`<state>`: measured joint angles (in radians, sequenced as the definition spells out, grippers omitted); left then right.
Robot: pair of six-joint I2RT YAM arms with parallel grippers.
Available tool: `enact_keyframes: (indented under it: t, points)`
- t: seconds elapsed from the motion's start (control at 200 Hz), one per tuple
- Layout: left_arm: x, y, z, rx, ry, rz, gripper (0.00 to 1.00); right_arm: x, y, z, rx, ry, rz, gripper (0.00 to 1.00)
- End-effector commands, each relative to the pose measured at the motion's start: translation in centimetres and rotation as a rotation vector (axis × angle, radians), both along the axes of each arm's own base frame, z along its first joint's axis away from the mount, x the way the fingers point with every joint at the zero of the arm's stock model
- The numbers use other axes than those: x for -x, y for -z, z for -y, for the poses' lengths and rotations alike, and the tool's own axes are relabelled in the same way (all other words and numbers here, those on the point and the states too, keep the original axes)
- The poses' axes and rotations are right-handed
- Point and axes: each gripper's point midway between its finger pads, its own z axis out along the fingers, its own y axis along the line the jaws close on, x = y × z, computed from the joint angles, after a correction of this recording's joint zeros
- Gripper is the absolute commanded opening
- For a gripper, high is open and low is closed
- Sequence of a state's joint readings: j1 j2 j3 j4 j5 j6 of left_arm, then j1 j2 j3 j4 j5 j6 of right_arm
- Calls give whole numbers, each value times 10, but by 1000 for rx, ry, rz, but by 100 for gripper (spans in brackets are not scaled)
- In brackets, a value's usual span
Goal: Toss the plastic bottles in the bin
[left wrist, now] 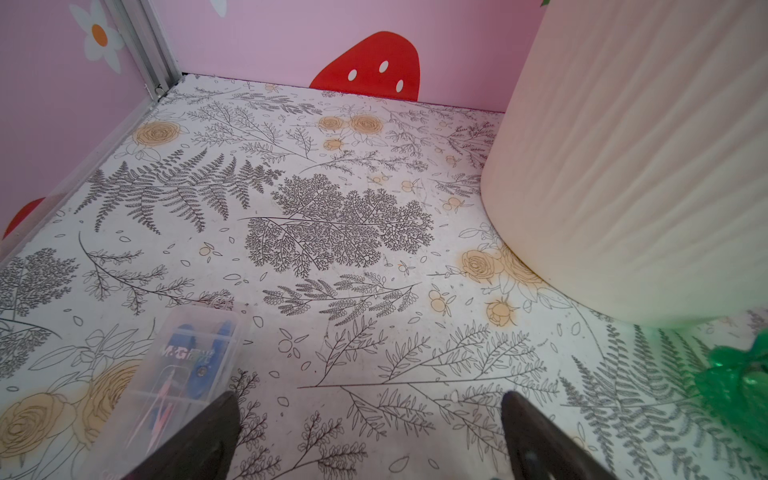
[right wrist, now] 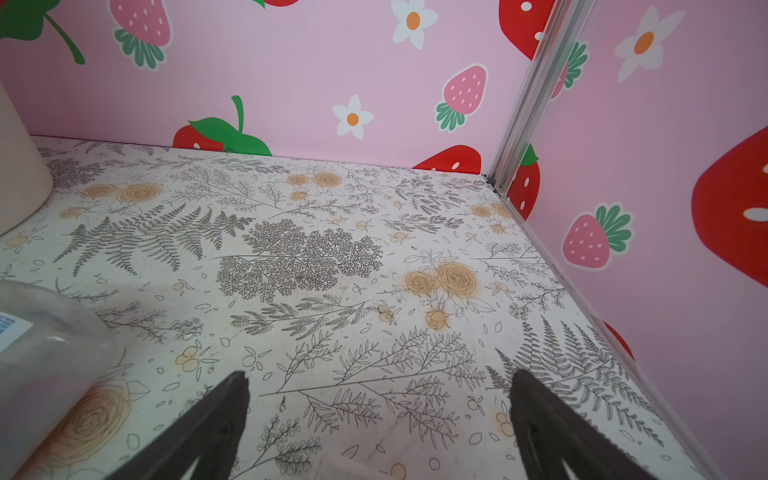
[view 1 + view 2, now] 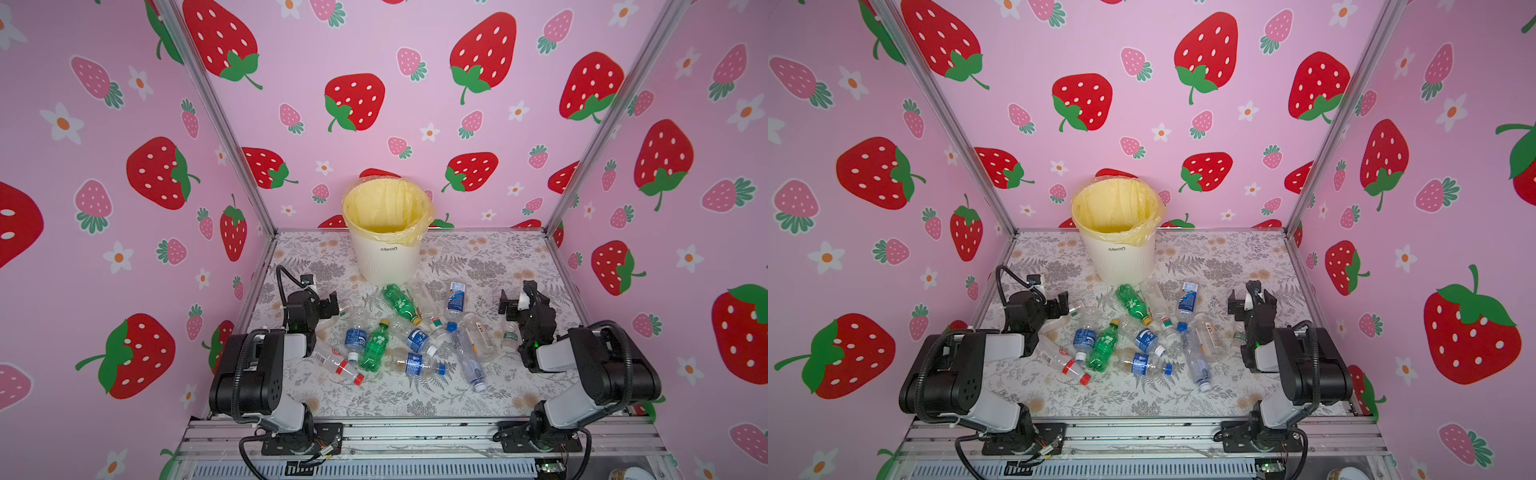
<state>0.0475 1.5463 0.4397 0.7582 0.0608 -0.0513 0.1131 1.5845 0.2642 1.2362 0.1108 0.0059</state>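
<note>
My left gripper [image 1: 368, 413] has its jaws spread wide with nothing between them but bare fern-and-rose printed tabletop [image 1: 332, 249]. In both top views it sits at left centre of frame, at the left edge of the pile. In the left wrist view a translucent plastic case [image 1: 195, 361] with blue and pink items inside runs up to one finger [image 1: 208, 436] at lower left. I cannot tell whether they touch.

My right gripper [image 2: 379, 380] is also fully spread and holds nothing. It is at right centre in both top views, just off the pile's right edge. A clear plastic bottle with a blue-and-white label [image 2: 41, 345] shows at the lower left of the right wrist view, beside the jaws but apart from them.

The small plastic drink bottles [image 3: 415, 336] all lie on the tabletop at centre frame, bunched between the two grippers. Most are clear with blue labels.
- A clear bottle with a red cap lies at the pile's lower left.
- The nearer green bottle with a yellow cap [image 3: 374, 347] is mid-pile.
- The farther green bottle [image 3: 399, 303] is at the top of the pile.

The round white ribbed plastic bin with a yellow bag liner [image 3: 384, 257] stands upright at upper centre, behind the pile. The farther green bottle's base is just beside its foot.
</note>
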Motion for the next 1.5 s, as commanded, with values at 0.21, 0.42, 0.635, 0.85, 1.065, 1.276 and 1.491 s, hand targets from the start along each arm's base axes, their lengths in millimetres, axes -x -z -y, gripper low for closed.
enact_keyframes:
  t: [0.21, 0.42, 0.635, 0.85, 1.065, 1.276, 1.491]
  points:
    - [-5, -6, 2, -15, 14, 21, 99, -2, -9, 1, -1, -2, 28, 99]
    - [-5, -5, 2, -15, 12, 18, 99, -2, -9, 0, -2, -4, 27, 99]
    - [-5, -6, 2, -18, 11, 18, 99, -2, -9, 0, -2, -3, 28, 99]
    - [-5, -6, 1, -18, 10, 19, 99, -2, -10, 1, -2, -1, 31, 99]
    - [-6, -9, -3, -17, -18, 19, 99, 0, -18, 9, -16, 48, 38, 99]
    - [-1, -29, -25, -24, -162, -56, 99, -3, -27, 20, -50, 127, -10, 99]
    - [21, -72, -53, -41, -370, 28, 99, -14, -35, 15, -153, 145, -135, 99]
